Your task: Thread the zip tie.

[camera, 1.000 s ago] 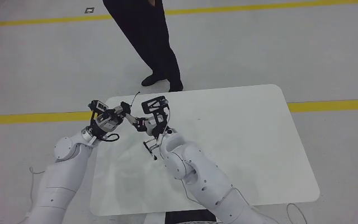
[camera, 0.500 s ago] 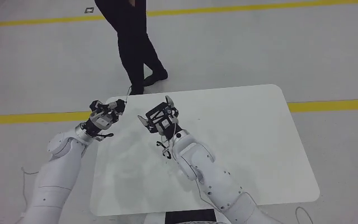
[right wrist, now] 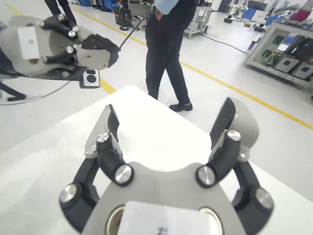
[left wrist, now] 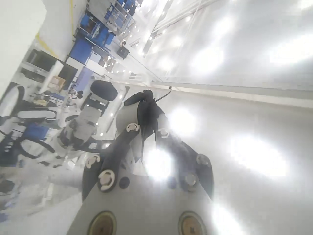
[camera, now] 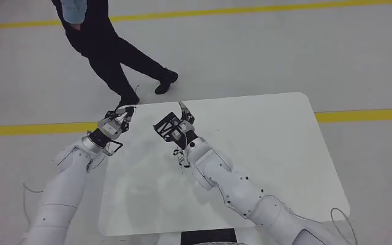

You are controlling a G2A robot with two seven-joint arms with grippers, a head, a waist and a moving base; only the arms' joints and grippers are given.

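Observation:
A thin black zip tie (right wrist: 129, 35) sticks out from the tips of my left gripper (right wrist: 115, 50), which is shut on it. In the left wrist view the same tie (left wrist: 163, 95) pokes past the closed black fingertips of the left gripper (left wrist: 146, 96). This gripper (camera: 125, 114) hangs over the far left corner of the white table (camera: 257, 153). My right gripper (right wrist: 168, 121) stands open above the table with nothing between its ribbed pads (right wrist: 113, 122). In the top view the right gripper (camera: 173, 119) sits a short gap to the right of the left one.
A person in dark trousers (camera: 104, 55) walks on the floor just beyond the table's far left corner. Yellow floor lines (camera: 343, 115) run past the table. The table's far edge (right wrist: 146, 94) lies just ahead of the right gripper.
The right gripper has let go of the zip tie and opened. The two grippers have drawn apart, the left carrying the tie toward the table's corner. The person walked left.

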